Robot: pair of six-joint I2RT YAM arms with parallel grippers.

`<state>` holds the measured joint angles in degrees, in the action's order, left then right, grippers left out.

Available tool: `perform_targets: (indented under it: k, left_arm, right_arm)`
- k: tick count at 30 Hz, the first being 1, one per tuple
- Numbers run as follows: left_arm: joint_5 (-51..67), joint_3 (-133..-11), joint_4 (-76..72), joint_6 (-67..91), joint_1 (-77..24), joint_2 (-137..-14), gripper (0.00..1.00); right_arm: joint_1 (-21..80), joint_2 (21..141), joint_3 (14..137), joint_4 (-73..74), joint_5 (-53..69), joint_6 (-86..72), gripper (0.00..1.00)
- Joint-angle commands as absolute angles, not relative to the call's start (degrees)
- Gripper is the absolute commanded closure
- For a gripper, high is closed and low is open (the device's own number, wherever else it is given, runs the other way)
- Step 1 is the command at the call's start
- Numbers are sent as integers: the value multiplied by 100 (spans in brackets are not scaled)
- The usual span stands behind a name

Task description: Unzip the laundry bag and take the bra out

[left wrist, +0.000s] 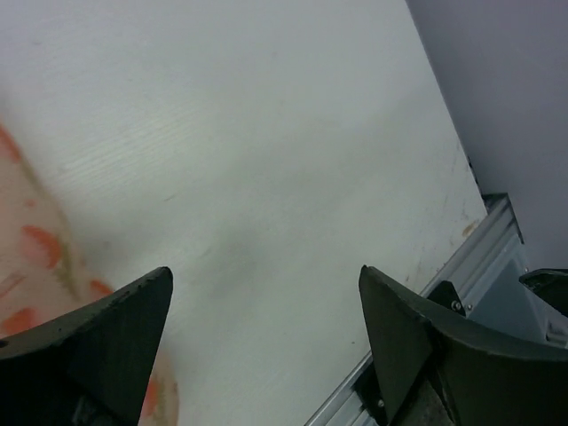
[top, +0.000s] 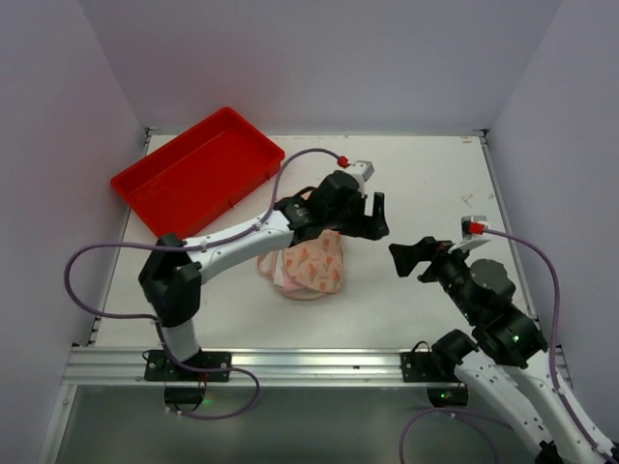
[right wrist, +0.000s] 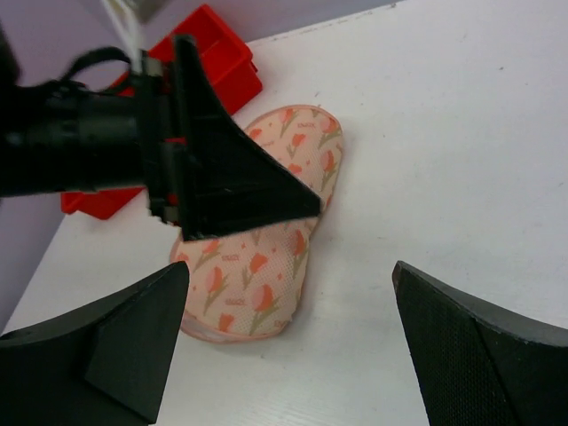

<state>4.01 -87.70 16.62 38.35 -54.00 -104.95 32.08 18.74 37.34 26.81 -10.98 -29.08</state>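
The laundry bag (top: 311,265) lies in the middle of the table, cream-pink with an orange-red flower print and pink trim. It also shows in the right wrist view (right wrist: 253,275) and at the left edge of the left wrist view (left wrist: 27,257). My left gripper (top: 377,217) hovers open and empty over the bag's right end, with only bare table between its jaws (left wrist: 264,271). My right gripper (top: 398,259) is open and empty, a short way right of the bag and pointing at it (right wrist: 290,266). The bra is hidden from view.
A red plastic tray (top: 198,169) stands at the back left, also in the right wrist view (right wrist: 222,62). The left arm's black gripper (right wrist: 222,177) covers part of the bag there. The table's metal front rail (left wrist: 461,266) runs along the near edge.
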Motion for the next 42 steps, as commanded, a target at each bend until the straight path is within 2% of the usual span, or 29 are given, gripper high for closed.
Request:
perform_targets:
  k: [1,4,8,14,17,25,28,32,33,35,42]
  left_arm:
    - [-589,-8351,2056,3911,-4836,-9363,10]
    - [-159,-7578,2074,3929,-4124,-8870,10]
    - [202,-6874,2205,3675,-3535,-8710,15]
    - [501,-6540,2250,3490,-3112,-9017,32]
    - [545,-6574,2232,3419,-3041,-9184,44]
    - [519,-6662,2294,3314,-3015,-9562,52]
    - [580,-6662,2276,3305,-3015,-9633,59]
    - [615,-6671,2232,3331,-3015,-9607,87]
    - [633,-6688,2232,3322,-3015,-9606,90]
    - [676,-6741,2250,3322,-3006,-9545,95]
    - [983,-7013,2338,3296,-3032,-9264,100]
  right_arm:
    - [3199,2539,4034,2743,-748,-2777,1]
    - [3199,2882,4008,2453,-380,-2733,1]
    - [3199,3120,3920,2180,-89,-2698,1]
    - [3199,3305,3736,1943,202,-2733,1]
    - [3199,3322,3656,1916,220,-2751,1]
    - [3191,3270,3516,1863,220,-2812,1]
    - [3191,3234,3481,1846,202,-2821,1]
    - [3199,3243,3463,1837,193,-2821,1]
    - [3199,3252,3445,1846,193,-2821,1]
    - [3191,3243,3463,1854,185,-2821,1]
    - [3191,3076,3498,1969,36,-2812,1]
